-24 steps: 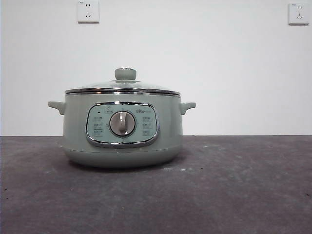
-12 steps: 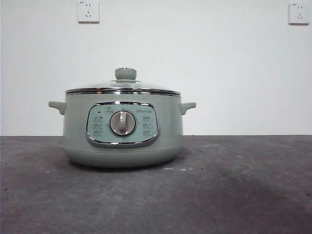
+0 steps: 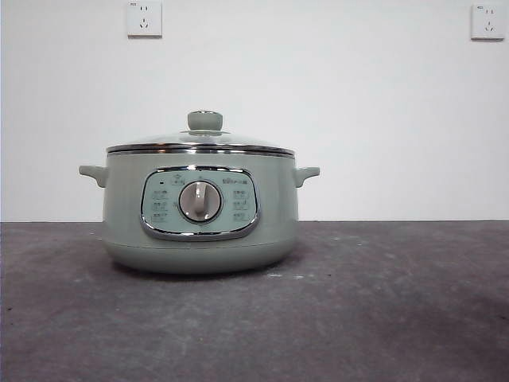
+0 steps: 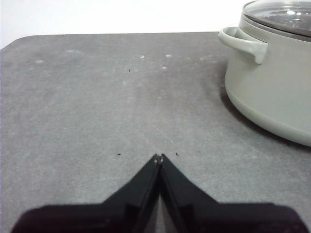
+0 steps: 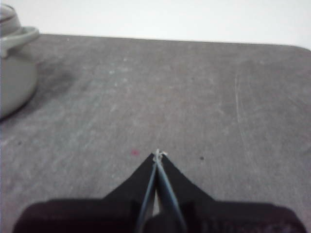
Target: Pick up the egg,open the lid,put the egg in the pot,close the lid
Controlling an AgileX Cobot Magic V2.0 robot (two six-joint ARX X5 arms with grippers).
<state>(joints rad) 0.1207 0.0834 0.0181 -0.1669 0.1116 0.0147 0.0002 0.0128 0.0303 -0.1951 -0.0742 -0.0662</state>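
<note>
The sage-green pot (image 3: 200, 208) stands on the dark grey table, left of centre in the front view, with its silver dial (image 3: 200, 201) facing the camera. The glass lid (image 3: 200, 142) rests shut on it, its pale green knob (image 3: 204, 120) on top. No egg shows in any view. My left gripper (image 4: 159, 158) is shut over bare table, well clear of the pot (image 4: 272, 73) and its side handle (image 4: 243, 42). My right gripper (image 5: 158, 155) is shut too, over bare table on the pot's (image 5: 14, 73) other side. Neither gripper holds anything.
Two white wall sockets (image 3: 144, 17) (image 3: 487, 21) sit high on the white wall behind. The grey tabletop (image 3: 382, 302) stretches to the right of the pot.
</note>
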